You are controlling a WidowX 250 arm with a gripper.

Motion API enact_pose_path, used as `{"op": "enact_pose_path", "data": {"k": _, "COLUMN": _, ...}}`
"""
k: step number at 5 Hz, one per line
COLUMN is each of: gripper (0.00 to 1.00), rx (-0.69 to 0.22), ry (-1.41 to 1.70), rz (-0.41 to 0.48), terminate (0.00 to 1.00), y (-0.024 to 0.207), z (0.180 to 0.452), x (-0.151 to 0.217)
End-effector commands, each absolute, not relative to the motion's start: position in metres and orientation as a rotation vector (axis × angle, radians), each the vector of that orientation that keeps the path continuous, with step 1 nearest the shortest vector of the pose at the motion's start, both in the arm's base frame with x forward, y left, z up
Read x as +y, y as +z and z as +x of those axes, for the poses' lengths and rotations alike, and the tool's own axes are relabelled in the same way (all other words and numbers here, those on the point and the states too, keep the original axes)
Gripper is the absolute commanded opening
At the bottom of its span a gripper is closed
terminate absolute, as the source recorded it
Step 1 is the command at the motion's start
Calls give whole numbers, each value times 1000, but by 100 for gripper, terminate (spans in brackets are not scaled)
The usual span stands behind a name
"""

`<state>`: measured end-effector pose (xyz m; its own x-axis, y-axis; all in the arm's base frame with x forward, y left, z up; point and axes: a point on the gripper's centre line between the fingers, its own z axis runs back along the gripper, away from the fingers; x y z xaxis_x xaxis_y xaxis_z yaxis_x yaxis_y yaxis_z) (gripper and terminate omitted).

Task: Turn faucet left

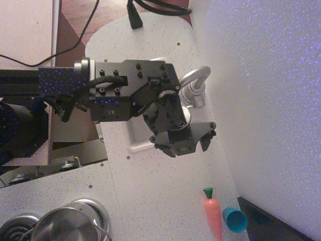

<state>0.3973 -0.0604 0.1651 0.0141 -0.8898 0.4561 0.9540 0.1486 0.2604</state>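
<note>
The faucet [194, 83] is a small silver-grey tap with a curved gooseneck spout and a round base. It stands at the back edge of the white counter [150, 196], close to the white wall. My gripper [192, 140] hangs from the black arm that comes in from the left. It sits just in front of the faucet's base. Its two black fingers [206, 134] are spread apart with nothing between them. The arm's wrist covers part of the faucet's base, and its side lever does not show.
A white sink [136, 143] lies mostly hidden under the arm. A toy carrot [213, 217] and a blue cup [234, 219] lie at the lower right. A silver pot [67, 226] sits at the lower left. The white wall [261, 100] runs along the right side.
</note>
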Motion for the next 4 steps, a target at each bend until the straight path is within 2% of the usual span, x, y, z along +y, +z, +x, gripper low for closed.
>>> {"op": "enact_pose_path", "data": {"k": 1, "gripper": 100, "rx": -591, "ry": -1442, "rz": -134, "terminate": 0, "y": 165, "z": 397, "x": -60}}
{"op": "enact_pose_path", "data": {"k": 2, "gripper": 100, "rx": -587, "ry": -1347, "rz": -78, "terminate": 0, "y": 153, "z": 387, "x": -10}}
{"op": "enact_pose_path", "data": {"k": 3, "gripper": 100, "rx": -642, "ry": -1199, "rz": -54, "terminate": 0, "y": 146, "z": 370, "x": 40}}
{"op": "enact_pose_path", "data": {"k": 4, "gripper": 100, "rx": -658, "ry": -1165, "rz": -9, "terminate": 0, "y": 142, "z": 359, "x": 89}}
